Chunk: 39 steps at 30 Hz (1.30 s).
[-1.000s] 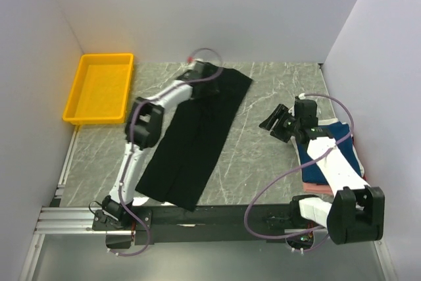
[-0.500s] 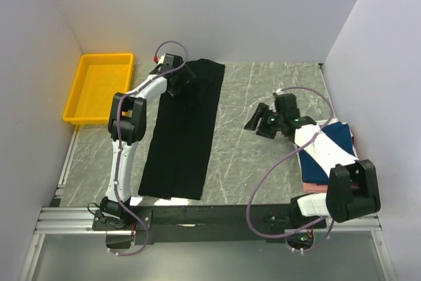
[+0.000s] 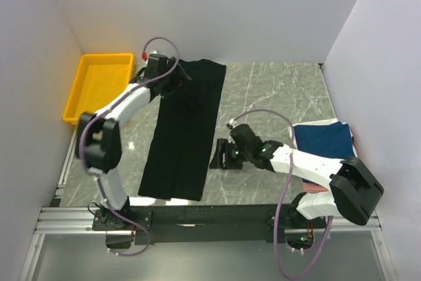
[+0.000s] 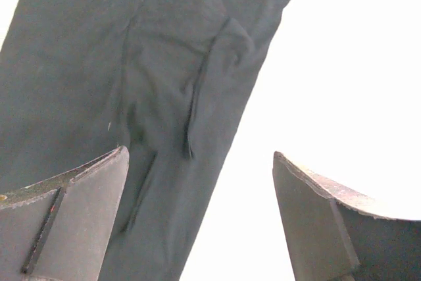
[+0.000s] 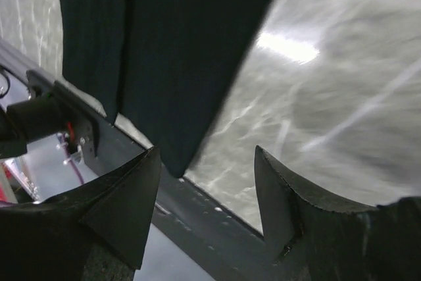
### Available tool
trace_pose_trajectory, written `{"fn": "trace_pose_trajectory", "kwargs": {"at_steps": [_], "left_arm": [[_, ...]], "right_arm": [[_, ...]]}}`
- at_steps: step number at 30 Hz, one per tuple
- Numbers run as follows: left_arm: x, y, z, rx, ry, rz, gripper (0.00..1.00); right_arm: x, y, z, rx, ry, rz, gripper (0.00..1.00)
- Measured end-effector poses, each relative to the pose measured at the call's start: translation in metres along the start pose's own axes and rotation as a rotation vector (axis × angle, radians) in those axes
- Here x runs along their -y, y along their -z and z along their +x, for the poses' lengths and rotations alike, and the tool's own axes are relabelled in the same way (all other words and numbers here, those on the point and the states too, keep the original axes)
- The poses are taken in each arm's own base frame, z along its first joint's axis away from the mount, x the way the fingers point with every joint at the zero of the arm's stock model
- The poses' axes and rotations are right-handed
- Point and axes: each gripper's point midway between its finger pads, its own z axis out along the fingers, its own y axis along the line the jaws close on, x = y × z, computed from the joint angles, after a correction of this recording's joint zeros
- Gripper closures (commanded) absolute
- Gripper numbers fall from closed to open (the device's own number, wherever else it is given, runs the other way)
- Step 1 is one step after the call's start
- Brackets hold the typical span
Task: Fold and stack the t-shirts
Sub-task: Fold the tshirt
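Observation:
The black t-shirt (image 3: pixel 183 133) lies folded lengthwise in a long strip on the marble table (image 3: pixel 276 97), running from the far wall toward the front rail. My left gripper (image 3: pixel 179 78) hovers open over its far end; the left wrist view shows the wrinkled black cloth (image 4: pixel 164 90) below the gripper (image 4: pixel 198 154), nothing held. My right gripper (image 3: pixel 218 157) is open and low beside the strip's near right edge. In the right wrist view the gripper (image 5: pixel 207 151) is just past the shirt's near corner (image 5: pixel 171 51). A folded navy t-shirt (image 3: pixel 323 139) tops a stack at right, a pink edge (image 3: pixel 314 189) below.
A yellow plastic tray (image 3: pixel 99 87) sits at the far left against the wall. White walls close in the table on three sides. The black front rail (image 3: pixel 217 215) runs along the near edge and shows in the right wrist view (image 5: pixel 217 228).
The shirt's far end was swung left, so the strip now lies nearly straight. My left gripper moved left with it. My right arm swung from the stack to the shirt's near right edge.

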Motion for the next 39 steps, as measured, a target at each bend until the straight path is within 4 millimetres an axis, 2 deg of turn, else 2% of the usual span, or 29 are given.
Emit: {"fn": "trace_pose_trajectory", "kwargs": {"at_steps": [4,8,14,19,21,22,23,24,25,28,30,33,39], "left_arm": [[0.003,0.055,-0.007,0.062,0.006,0.042,0.06],[-0.008,0.097,-0.002,0.102,0.016,0.054,0.07],[-0.038,0.133,0.017,0.123,0.031,0.027,0.07],[-0.06,0.152,0.032,0.126,0.036,0.004,0.07],[-0.066,0.159,0.035,0.131,0.036,-0.002,0.08],[-0.067,0.161,0.036,0.133,0.037,-0.002,0.08],[-0.069,0.164,0.038,0.135,0.038,0.002,0.08],[-0.071,0.165,0.039,0.135,0.039,0.001,0.08],[-0.073,0.167,0.042,0.134,0.039,0.0,0.09],[-0.08,0.169,0.049,0.123,0.038,-0.007,0.1],[-0.084,0.169,0.055,0.103,0.037,-0.009,0.13],[-0.091,0.168,0.069,0.061,0.036,-0.009,0.17],[-0.112,0.168,0.113,-0.054,0.036,-0.043,0.25]], "right_arm": [[-0.013,-0.012,0.033,-0.054,0.001,-0.019,0.35],[-0.02,-0.022,0.06,-0.101,0.015,-0.012,0.36],[-0.023,-0.038,0.096,-0.174,0.038,0.014,0.38],[-0.036,-0.047,0.109,-0.197,0.046,0.007,0.4],[-0.04,-0.05,0.109,-0.196,0.043,0.004,0.45],[-0.04,-0.052,0.109,-0.194,0.042,0.004,0.5],[-0.04,-0.053,0.109,-0.194,0.04,0.007,0.61],[-0.039,-0.053,0.11,-0.193,0.041,0.011,0.68],[-0.037,-0.054,0.11,-0.192,0.037,0.018,0.82],[-0.032,-0.055,0.108,-0.185,0.028,0.037,0.96],[-0.025,-0.054,0.106,-0.179,0.016,0.046,0.98],[-0.003,-0.042,0.101,-0.15,-0.021,0.058,0.99],[0.038,-0.011,0.097,-0.087,-0.068,0.088,1.0]]}}
